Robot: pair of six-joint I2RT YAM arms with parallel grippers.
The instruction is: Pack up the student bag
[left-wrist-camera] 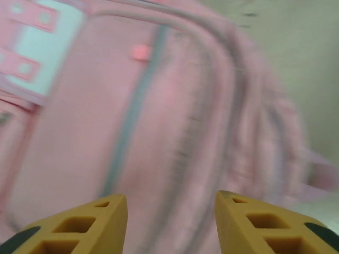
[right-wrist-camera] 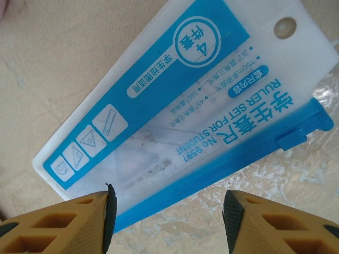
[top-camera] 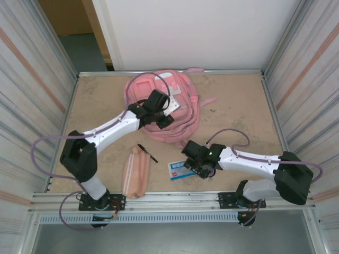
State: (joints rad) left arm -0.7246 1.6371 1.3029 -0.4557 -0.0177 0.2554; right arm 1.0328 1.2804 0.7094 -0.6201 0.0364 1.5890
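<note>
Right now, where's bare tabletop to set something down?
Widest bare patch: far-right tabletop, between the large pink fabric backpack and the right wall. Smaller: far-left corner beside the backpack. Crowded: near centre, where the salmon-pink pencil case, black pen, blue-and-white ruler packet and right pincer cluster.

Ahead of the left fingers (left-wrist-camera: 100,222) the student bag (left-wrist-camera: 159,116) is blurred, its seams and zips indistinct, and it runs off the top and left edges. Beyond the right fingers (right-wrist-camera: 79,222) the ruler set pack (right-wrist-camera: 175,106) is cut by the top edge, its smallest print unreadable.
</note>
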